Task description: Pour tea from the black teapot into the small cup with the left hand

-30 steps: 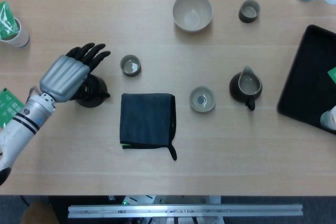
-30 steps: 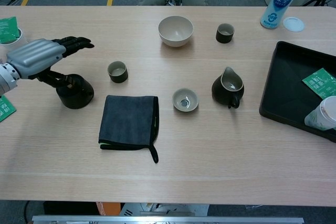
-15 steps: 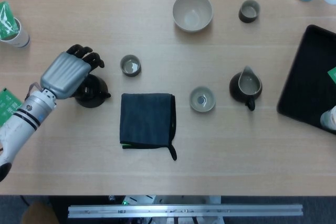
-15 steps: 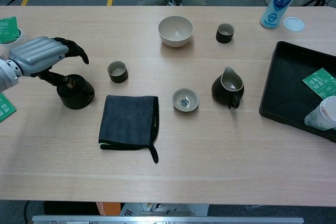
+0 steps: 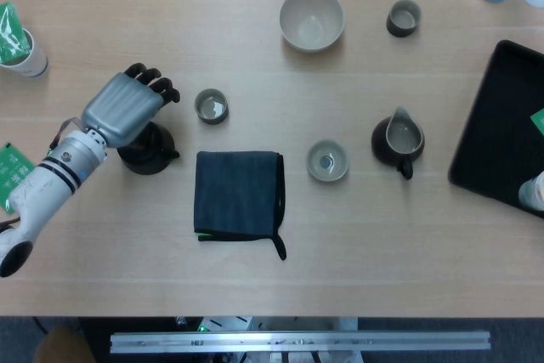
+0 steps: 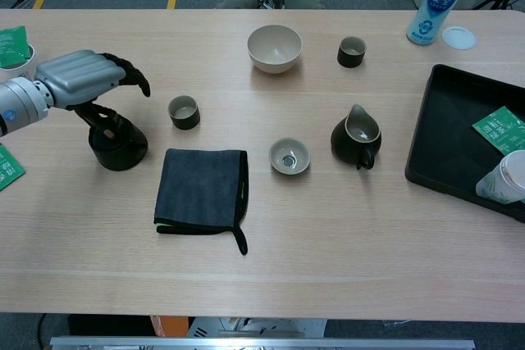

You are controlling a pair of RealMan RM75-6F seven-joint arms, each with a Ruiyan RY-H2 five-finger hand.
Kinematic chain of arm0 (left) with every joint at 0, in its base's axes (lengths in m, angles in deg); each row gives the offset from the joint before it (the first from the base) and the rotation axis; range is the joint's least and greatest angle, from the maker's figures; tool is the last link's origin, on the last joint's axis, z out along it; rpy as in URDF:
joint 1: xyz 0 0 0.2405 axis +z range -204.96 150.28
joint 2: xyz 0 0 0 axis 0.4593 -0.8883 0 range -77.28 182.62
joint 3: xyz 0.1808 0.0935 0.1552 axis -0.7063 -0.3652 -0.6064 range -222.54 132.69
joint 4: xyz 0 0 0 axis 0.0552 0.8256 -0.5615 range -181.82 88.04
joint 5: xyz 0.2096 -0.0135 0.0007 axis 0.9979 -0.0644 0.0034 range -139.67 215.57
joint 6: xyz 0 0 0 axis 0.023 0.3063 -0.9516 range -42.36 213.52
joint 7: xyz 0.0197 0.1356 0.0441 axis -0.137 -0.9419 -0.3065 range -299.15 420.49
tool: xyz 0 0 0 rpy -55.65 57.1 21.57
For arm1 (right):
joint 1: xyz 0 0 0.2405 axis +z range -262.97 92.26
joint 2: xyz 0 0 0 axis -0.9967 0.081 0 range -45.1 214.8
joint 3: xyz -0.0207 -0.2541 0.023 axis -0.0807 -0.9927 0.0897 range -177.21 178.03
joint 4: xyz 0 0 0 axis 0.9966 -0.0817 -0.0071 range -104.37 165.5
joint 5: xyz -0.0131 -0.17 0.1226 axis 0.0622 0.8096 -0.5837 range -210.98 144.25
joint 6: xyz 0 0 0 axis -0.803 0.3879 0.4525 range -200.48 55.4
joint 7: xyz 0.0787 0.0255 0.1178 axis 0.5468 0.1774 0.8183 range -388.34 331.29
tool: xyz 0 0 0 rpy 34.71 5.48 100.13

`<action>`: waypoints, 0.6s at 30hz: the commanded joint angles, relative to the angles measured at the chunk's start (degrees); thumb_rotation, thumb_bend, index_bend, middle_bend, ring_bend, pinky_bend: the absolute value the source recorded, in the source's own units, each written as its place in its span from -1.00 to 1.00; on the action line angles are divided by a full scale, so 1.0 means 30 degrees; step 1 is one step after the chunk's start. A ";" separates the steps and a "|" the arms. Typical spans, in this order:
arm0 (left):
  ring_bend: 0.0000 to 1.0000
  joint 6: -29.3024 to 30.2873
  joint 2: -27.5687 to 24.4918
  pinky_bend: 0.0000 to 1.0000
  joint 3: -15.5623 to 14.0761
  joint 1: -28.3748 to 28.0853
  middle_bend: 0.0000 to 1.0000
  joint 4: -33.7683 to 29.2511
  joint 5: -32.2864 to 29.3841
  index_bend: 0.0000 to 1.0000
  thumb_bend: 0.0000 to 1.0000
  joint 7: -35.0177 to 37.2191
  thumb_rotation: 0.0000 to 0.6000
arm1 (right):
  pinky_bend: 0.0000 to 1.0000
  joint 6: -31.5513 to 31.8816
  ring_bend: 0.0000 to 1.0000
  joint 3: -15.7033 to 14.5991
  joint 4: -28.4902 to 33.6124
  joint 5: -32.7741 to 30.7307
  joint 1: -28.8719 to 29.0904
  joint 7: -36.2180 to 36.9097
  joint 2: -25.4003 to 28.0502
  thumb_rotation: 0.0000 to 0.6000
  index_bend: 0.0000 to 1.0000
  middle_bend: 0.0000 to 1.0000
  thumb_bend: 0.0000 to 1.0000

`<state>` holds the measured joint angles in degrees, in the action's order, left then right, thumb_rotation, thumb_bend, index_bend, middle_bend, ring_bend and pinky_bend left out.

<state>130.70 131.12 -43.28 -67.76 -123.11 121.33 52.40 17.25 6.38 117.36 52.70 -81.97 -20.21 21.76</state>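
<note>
Early stage: left hand [image 6: 82,78] over black teapot [image 6: 117,147], fingers curled, grip unconfirmed; teapot on table, small cup [image 6: 184,111] unpoured; lift and pour remain.

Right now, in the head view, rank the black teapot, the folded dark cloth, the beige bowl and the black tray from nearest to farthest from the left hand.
1. black teapot, under the left hand
2. folded dark cloth, right of it
3. beige bowl, top centre
4. black tray, far right edge
</note>
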 commanded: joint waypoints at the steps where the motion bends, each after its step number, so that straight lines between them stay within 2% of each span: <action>1: -0.69 -0.0466 0.0065 -0.67 0.0099 -0.0306 -0.58 0.0034 -0.0420 -0.52 -0.31 -0.0477 1.00 | -0.43 -0.0003 -0.55 0.0009 -0.0081 -0.0018 -0.0021 0.0079 -0.0043 1.00 -0.37 -0.32 -0.78; 7: -0.70 -0.1271 -0.0292 -0.67 0.0283 -0.0710 -0.60 -0.0572 -0.1705 -0.61 -0.31 -0.1857 1.00 | -0.43 0.0006 -0.55 0.0025 -0.0207 0.0010 -0.0037 0.0213 -0.0095 1.00 -0.37 -0.32 -0.78; 14: -0.70 -0.1161 -0.1567 -0.67 0.0491 -0.0622 -0.60 -0.2356 -0.3403 -0.61 -0.31 -0.2904 1.00 | -0.43 0.0040 -0.55 0.0025 -0.0267 0.0051 -0.0082 0.0312 -0.0094 1.00 -0.37 -0.32 -0.78; 15: -0.70 -0.1188 -0.1736 -0.67 0.0502 -0.0631 -0.61 -0.2556 -0.3625 -0.60 -0.31 -0.3017 0.94 | -0.43 0.0061 -0.55 0.0030 -0.0260 0.0073 -0.0084 0.0317 -0.0087 1.00 -0.37 -0.32 -0.78; 16: -0.70 -0.1238 -0.1931 -0.67 0.0517 -0.0660 -0.61 -0.2779 -0.3902 -0.59 -0.31 -0.3147 0.72 | -0.43 0.0097 -0.55 0.0035 -0.0253 0.0110 -0.0089 0.0321 -0.0077 1.00 -0.37 -0.32 -0.78; 17: -0.70 -0.1232 -0.2001 -0.67 0.0538 -0.0665 -0.60 -0.2861 -0.4038 -0.57 -0.31 -0.3182 0.42 | -0.43 0.0120 -0.55 0.0037 -0.0248 0.0131 -0.0094 0.0326 -0.0072 1.00 -0.37 -0.32 -0.78; 18: -0.70 -0.1248 -0.2077 -0.67 0.0554 -0.0678 -0.58 -0.2999 -0.4261 -0.55 -0.31 -0.3202 -0.02 | -0.43 0.0175 -0.55 0.0036 -0.0234 0.0174 -0.0111 0.0343 -0.0063 1.00 -0.37 -0.32 -0.78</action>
<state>127.03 125.40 -41.79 -69.73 -131.39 109.36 43.22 17.72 6.48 116.63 53.17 -82.27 -19.21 21.55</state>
